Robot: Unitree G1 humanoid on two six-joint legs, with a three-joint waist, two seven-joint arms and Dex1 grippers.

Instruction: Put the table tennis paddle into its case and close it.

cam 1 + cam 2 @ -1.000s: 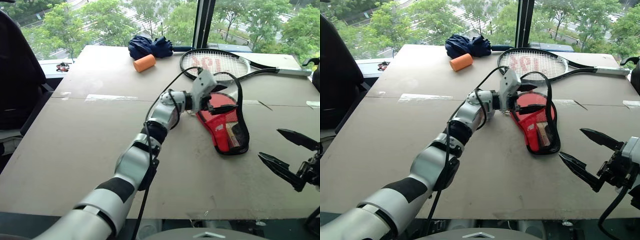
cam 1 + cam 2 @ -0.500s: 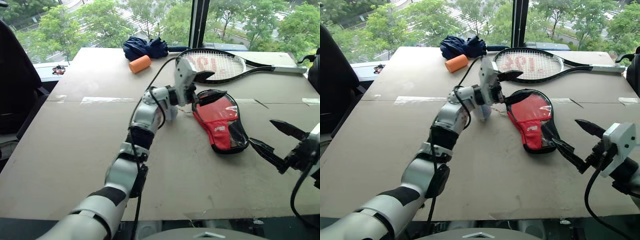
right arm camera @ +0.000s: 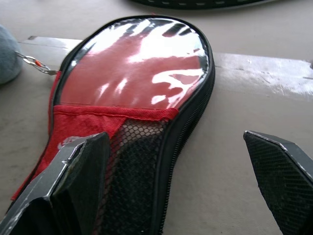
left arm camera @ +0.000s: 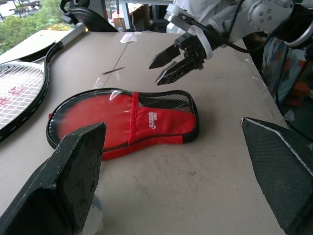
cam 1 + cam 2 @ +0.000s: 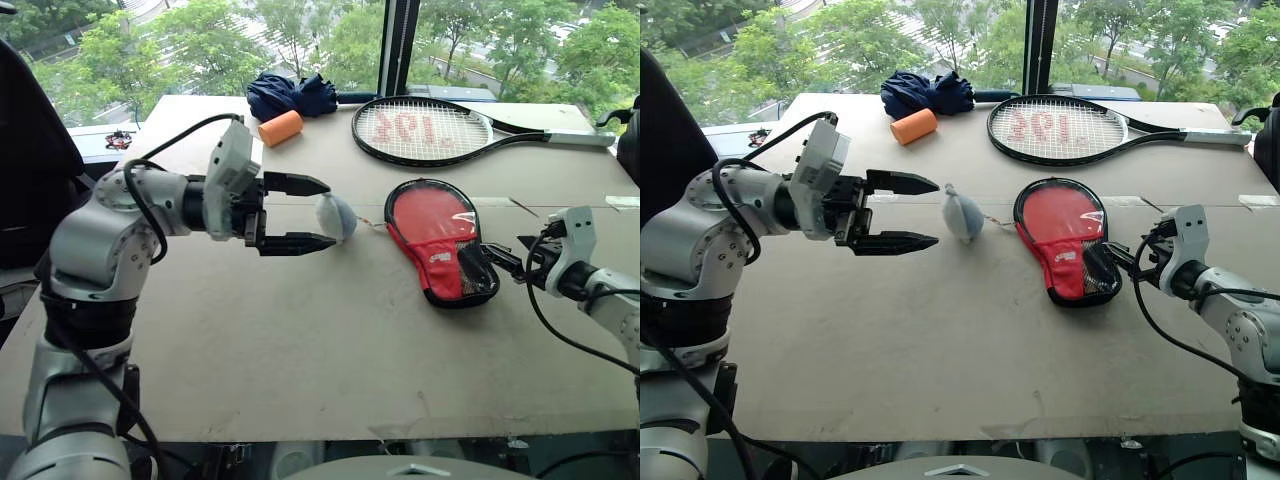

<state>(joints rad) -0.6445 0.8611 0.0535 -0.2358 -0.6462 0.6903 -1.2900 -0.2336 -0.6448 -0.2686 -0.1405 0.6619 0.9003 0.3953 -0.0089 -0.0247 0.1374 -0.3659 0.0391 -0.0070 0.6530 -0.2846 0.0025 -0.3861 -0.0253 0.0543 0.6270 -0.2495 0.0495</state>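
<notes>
You see the case lying flat on the table, right of centre, its round end toward the far side and its narrow mesh end toward the near right. Through the clear window of the round end you see the red face of the paddle inside; the handle is hidden behind the red panel and mesh, so you cannot tell how it sits. In the right wrist view the clear cover lies down over the paddle; whether the zip along the round end is shut you cannot tell. The ball charm rests on the table just left of the case, joined to it by a short chain. Your left gripper hangs above the table left of the charm, pointing right toward it, fingers spread wide and holding nothing; the charm sits just beyond its tips. Your right gripper is at the right, just beside the narrow end of the case, fingers parted and empty; touching or not, you cannot tell. At the far side lie a racket, an orange roll and a dark blue bundle, all well apart from the case.
</notes>
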